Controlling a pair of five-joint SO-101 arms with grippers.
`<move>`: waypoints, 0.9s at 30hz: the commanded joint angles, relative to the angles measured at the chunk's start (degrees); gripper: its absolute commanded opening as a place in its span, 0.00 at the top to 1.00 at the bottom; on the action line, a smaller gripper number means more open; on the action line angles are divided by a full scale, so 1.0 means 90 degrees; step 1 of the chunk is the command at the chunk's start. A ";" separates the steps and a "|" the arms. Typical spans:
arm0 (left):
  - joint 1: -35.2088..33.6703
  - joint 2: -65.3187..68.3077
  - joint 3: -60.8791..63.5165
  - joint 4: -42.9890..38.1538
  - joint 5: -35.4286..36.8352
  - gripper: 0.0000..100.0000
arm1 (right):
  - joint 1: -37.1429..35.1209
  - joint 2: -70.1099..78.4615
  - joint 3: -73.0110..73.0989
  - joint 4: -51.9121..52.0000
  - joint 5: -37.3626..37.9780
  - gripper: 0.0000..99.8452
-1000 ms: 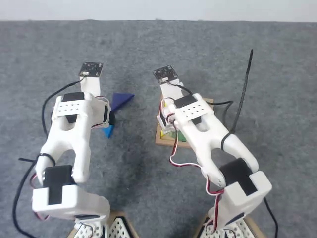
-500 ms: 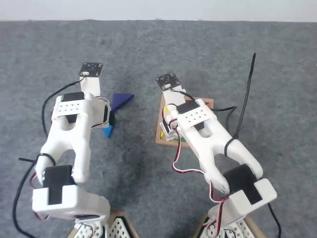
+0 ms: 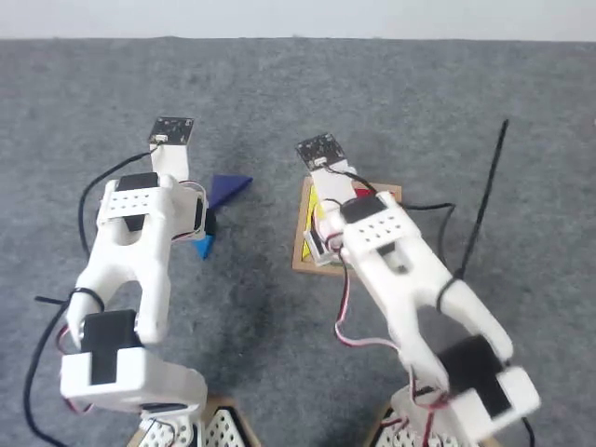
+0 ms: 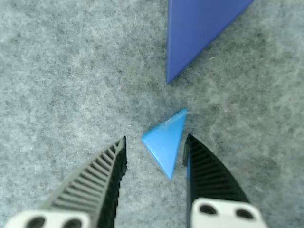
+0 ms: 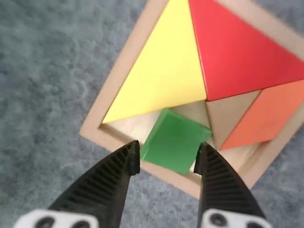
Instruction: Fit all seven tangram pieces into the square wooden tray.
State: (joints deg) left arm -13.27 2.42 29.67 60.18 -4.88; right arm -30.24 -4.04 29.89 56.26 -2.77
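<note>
Grey, carpet-topped bench (image 3: 466, 102); two arms side by side, both mine.

1. Left jaws (image 4: 154, 147): apart, tips low over the bench, one on each side of the small light-blue triangle (image 4: 165, 142). One tip is just beside its long edge, the other a little off.
2. Small light-blue triangle: flat on the bench, not yet in place.
3. Large dark-blue triangle (image 4: 199, 33): flat on the bench just beyond the small one, a corner aimed at it, not touching.
4. Right jaws (image 5: 168, 153): apart, flanking the green square (image 5: 175, 140). I cannot tell whether the tips touch it.
5. Green square: inside the tray (image 5: 109, 97) at its nearest corner, tucked under the yellow triangle (image 5: 161, 71) and close against the near rim. I cannot tell whether it lies fully flat.
6. Farther in: red triangle (image 5: 237, 47) and orange piece (image 5: 259, 118), both seated, with a small wood-coloured triangle (image 5: 222, 111) between them and the square.

Handling note, my judgement: the square is the step in hand. I would line it up with the yellow edge and nudge it inward until it drops flat. Light pressure only, so the seated neighbours are not shoved, then a straight lift away. For the small triangle, my left jaws should close centred across its narrow width, clear of the dark-blue corner.
</note>
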 commanded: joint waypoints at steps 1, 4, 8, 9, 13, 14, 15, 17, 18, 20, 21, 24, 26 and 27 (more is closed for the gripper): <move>-0.0020 -0.0352 -0.0093 -0.0176 -0.0068 0.81 | -0.0396 -0.0796 0.0410 -0.0015 -0.0059 0.81; -0.0020 -0.0352 -0.0093 -0.0176 -0.0068 0.81 | -0.0298 -0.0571 0.0508 -0.0122 -0.0059 0.81; -0.0020 -0.0352 -0.0093 -0.0156 -0.0068 0.81 | -0.0093 0.0015 0.0371 -0.0239 -0.0059 0.81; -0.0020 -0.0352 -0.0083 -0.0156 -0.0068 0.81 | -0.0034 0.0171 0.0322 -0.0269 -0.0059 0.81; -0.0020 -0.0352 -0.0083 -0.0166 -0.0068 0.81 | 0.0181 0.0532 0.0225 -0.0317 0.0186 0.81; -0.0020 -0.0352 -0.0083 -0.0166 -0.0068 0.81 | 0.0259 0.0571 0.0225 -0.0317 0.0225 0.81; -0.0020 -0.0352 -0.0083 -0.0176 -0.0068 0.81 | 0.0357 0.0601 0.0215 -0.0327 0.0254 0.81; -0.0020 -0.0352 -0.0083 -0.0176 -0.0068 0.81 | 0.0581 0.0601 0.0147 -0.0337 0.0264 0.81; -0.0020 -0.0342 -0.0083 -0.0176 -0.0068 0.81 | 0.0689 0.0601 0.0059 -0.0317 0.0264 0.81; -0.0020 -0.0342 -0.0083 -0.0176 -0.0068 0.81 | 0.0904 0.0601 -0.0117 -0.0317 0.0264 0.81; -0.0010 -0.0342 -0.0083 -0.0176 -0.0068 0.81 | 0.0952 0.0601 -0.0195 -0.0317 0.0274 0.81; -0.0010 -0.0342 -0.0083 -0.0176 -0.0068 0.81 | 0.0943 0.0611 -0.0332 -0.0317 0.0274 0.81; 0.0000 -0.0342 -0.0083 -0.0176 -0.0068 0.81 | 0.0894 0.0591 -0.0352 -0.0337 0.0264 0.81; -0.0010 -0.0342 -0.0083 -0.0176 -0.0068 0.81 | 0.0835 0.0581 -0.0381 -0.0337 0.0264 0.81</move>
State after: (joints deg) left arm -13.27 2.42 29.67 60.18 -4.88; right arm -23.03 2.02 30.24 54.07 -1.01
